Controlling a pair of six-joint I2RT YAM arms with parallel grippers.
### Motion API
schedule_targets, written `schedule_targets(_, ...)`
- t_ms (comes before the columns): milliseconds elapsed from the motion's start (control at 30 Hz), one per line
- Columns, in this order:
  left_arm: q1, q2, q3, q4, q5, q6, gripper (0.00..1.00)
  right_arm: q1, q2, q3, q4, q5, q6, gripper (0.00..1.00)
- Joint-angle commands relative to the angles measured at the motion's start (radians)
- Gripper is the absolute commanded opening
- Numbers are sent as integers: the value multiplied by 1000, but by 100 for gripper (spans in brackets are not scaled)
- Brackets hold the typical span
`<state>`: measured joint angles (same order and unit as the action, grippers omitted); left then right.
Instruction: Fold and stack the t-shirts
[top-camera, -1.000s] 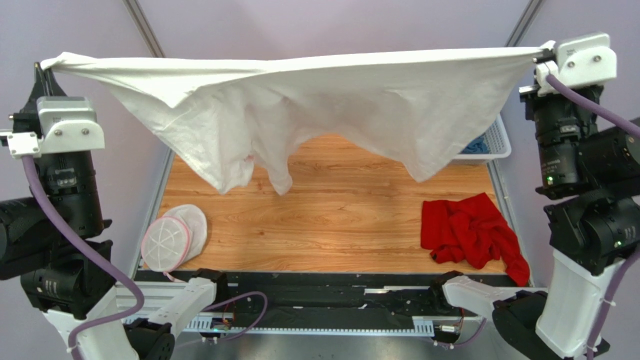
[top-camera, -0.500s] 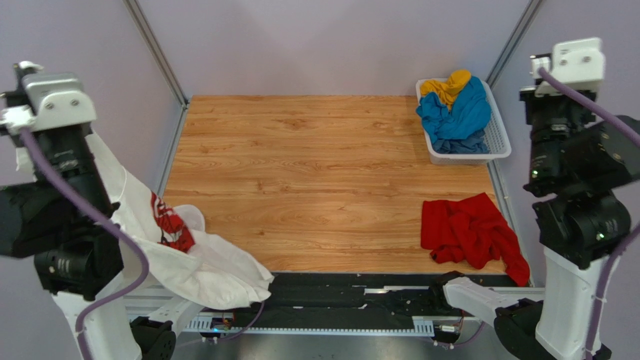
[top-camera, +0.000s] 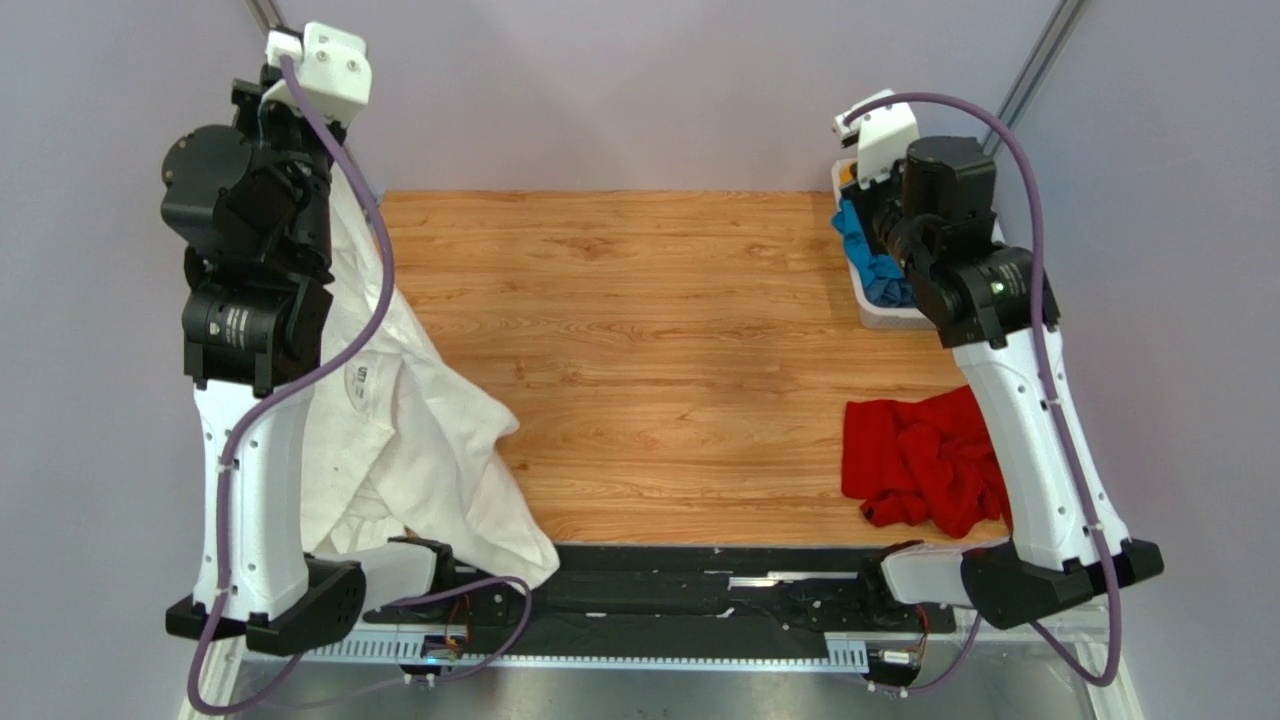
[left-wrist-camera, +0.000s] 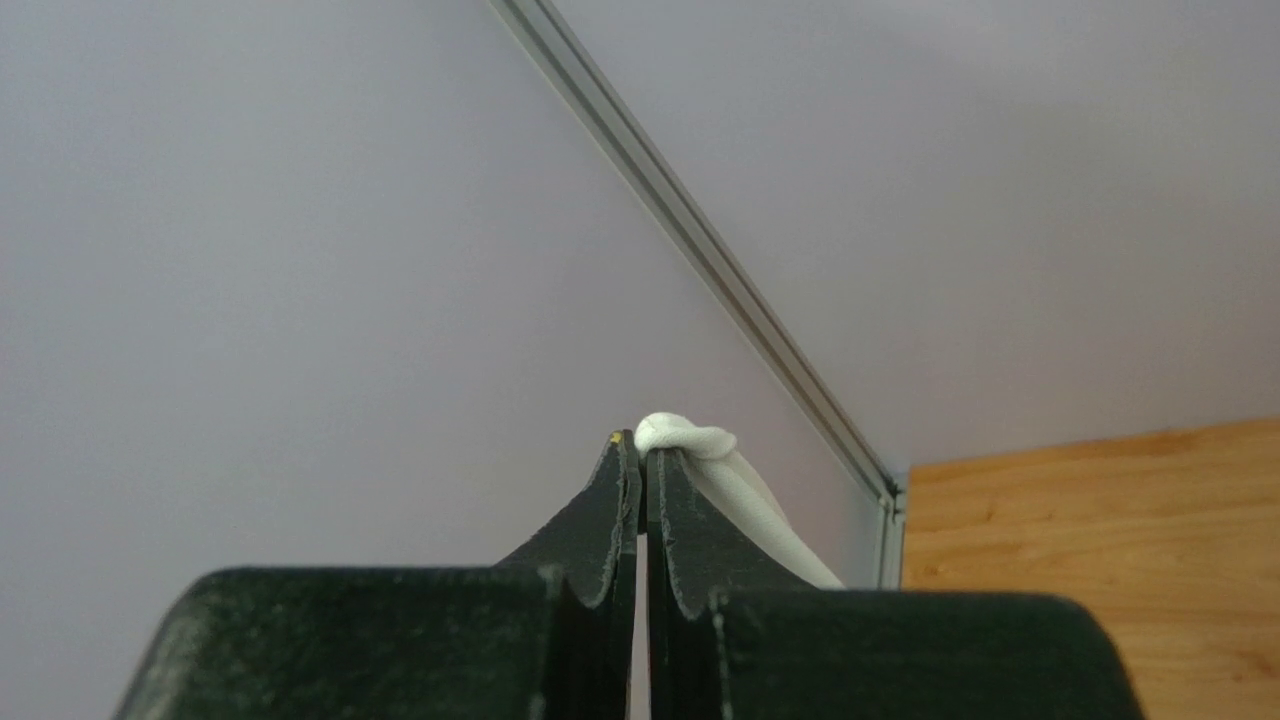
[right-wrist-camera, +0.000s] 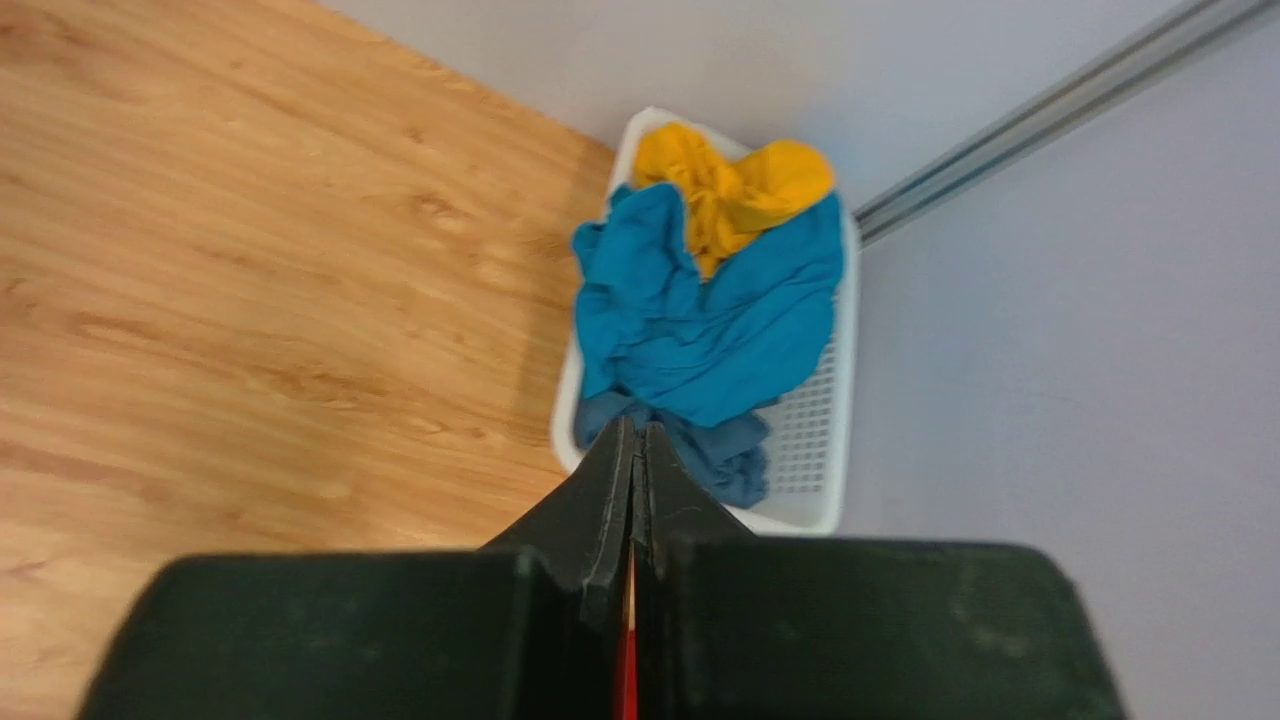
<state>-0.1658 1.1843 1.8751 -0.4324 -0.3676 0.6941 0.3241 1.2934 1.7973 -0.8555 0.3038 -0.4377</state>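
Wood-grain counter (top-camera: 676, 360) enclosed by plain lilac walls (top-camera: 646, 90); grey metal struts (left-wrist-camera: 705, 255) run up both far corners. Lighting even, soft.

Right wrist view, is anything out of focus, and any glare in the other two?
Right wrist: the right gripper up close is soft, the basket and blue t-shirt slightly blurred too. Left wrist: no glare, white t-shirt tip bright against the dark left gripper. Top external: evenly lit.
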Motion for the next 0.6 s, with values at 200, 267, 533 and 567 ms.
schedule_targets(200,-15,281,518,-236,-53,-174,0,4,135,4,-85,-193,217,0)
schedule_targets(267,-23,247,461,-223,-39,-160,0,7,136,-22,-79,-196,212,0)
schedule_targets(533,-75,19,-135,3,-65,-1,0,85,204,-124,-109,-264,202,0)
schedule_targets(567,-75,-11,-172,36,-91,14,0,93,222,-125,-108,-259,195,0)
